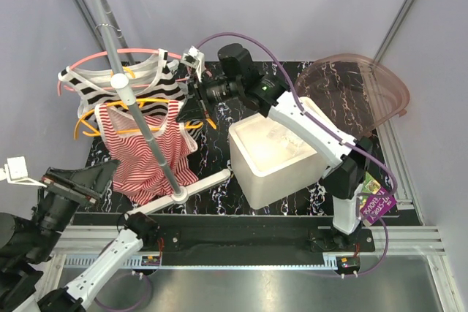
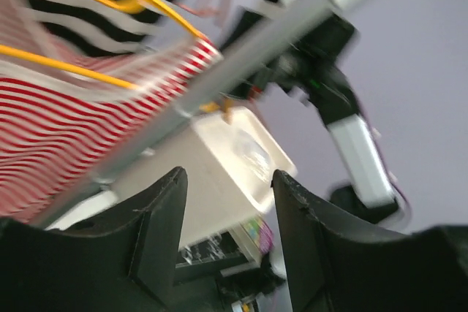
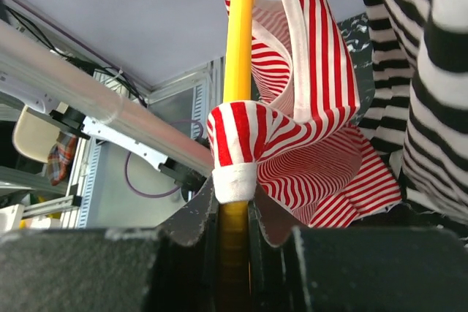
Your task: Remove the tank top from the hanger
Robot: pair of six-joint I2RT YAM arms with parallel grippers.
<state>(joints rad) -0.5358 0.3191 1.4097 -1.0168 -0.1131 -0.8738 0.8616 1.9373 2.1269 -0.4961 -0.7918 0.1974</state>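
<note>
Seen from above, the white bin [image 1: 274, 155] sits at about 4 o'clock on the table [image 1: 219, 199], showing its pale inner and outer walls. The red-striped tank top [image 1: 150, 155] hangs at 9 o'clock beside the rack pole [image 1: 142, 107]. Only the right wrist view shows the right gripper [image 3: 234, 213] clamped narrowly on the yellow hanger [image 3: 238, 49], with a strap of the tank top bunched just above its fingers [image 3: 191, 217]. The left wrist view shows the left gripper [image 2: 227, 210] spread wide around nothing.
</note>
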